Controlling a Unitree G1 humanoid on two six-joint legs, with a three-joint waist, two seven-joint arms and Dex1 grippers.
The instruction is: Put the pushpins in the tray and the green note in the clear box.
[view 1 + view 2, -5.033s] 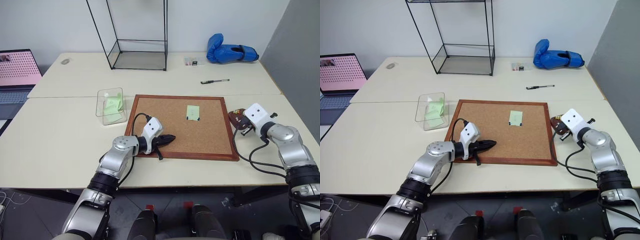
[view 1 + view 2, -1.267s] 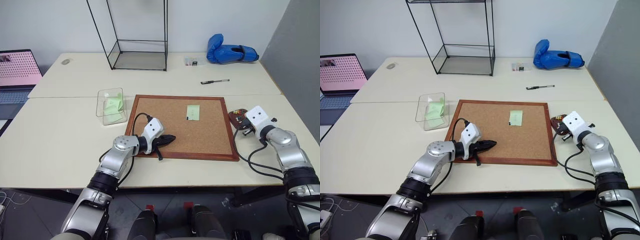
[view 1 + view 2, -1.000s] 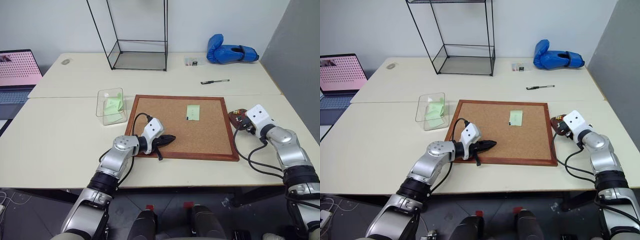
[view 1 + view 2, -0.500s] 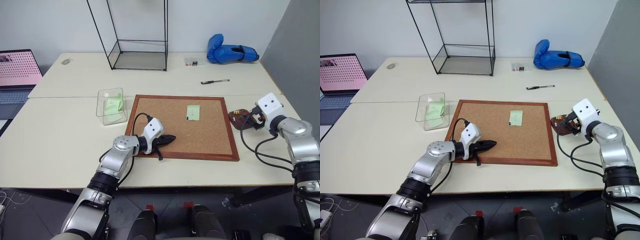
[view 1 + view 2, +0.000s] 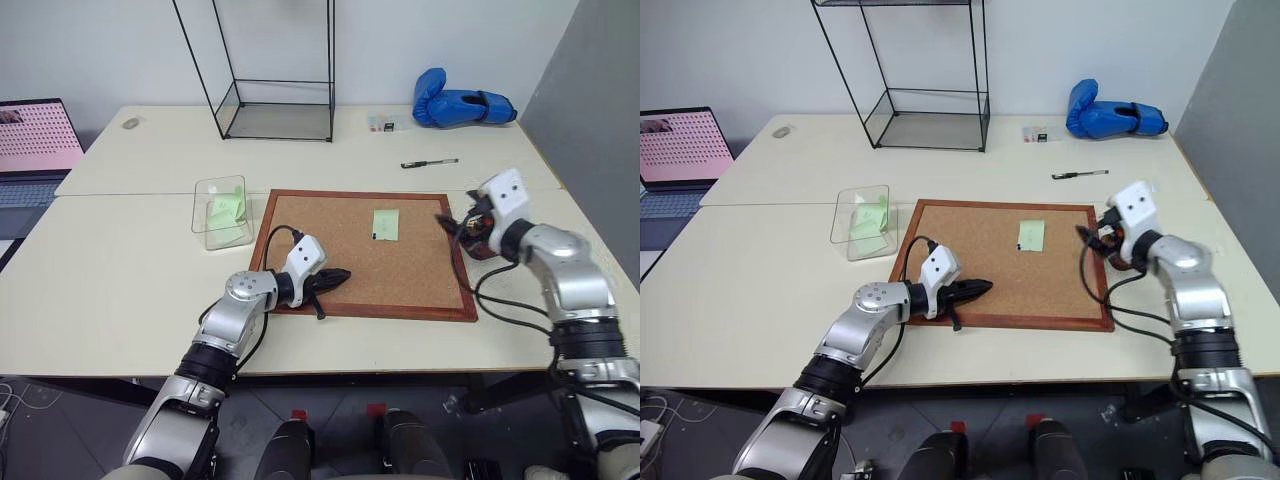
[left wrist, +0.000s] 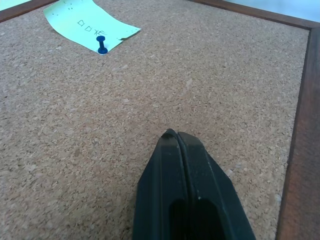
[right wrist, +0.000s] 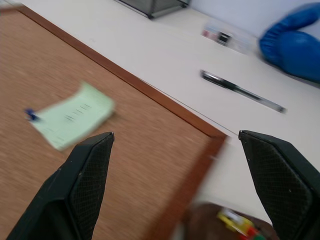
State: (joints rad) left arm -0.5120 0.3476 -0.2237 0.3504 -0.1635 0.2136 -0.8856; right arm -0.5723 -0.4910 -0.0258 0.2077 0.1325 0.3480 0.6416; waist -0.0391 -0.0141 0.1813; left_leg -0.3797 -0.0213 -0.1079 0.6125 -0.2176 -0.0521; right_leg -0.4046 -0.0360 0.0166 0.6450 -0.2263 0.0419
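Reaching back toward the corkboard (image 5: 365,250), your right gripper (image 7: 190,187) stands wide and empty, the tray (image 5: 478,240) of pins just beneath it. Ahead of its fingers lies the green note (image 7: 72,121), held by one blue pushpin (image 7: 31,115) (apparently the last). Your left gripper (image 6: 186,190) rests shut on the cork. Next, pluck that pin precisely; the clear box (image 5: 222,211) waits well off.
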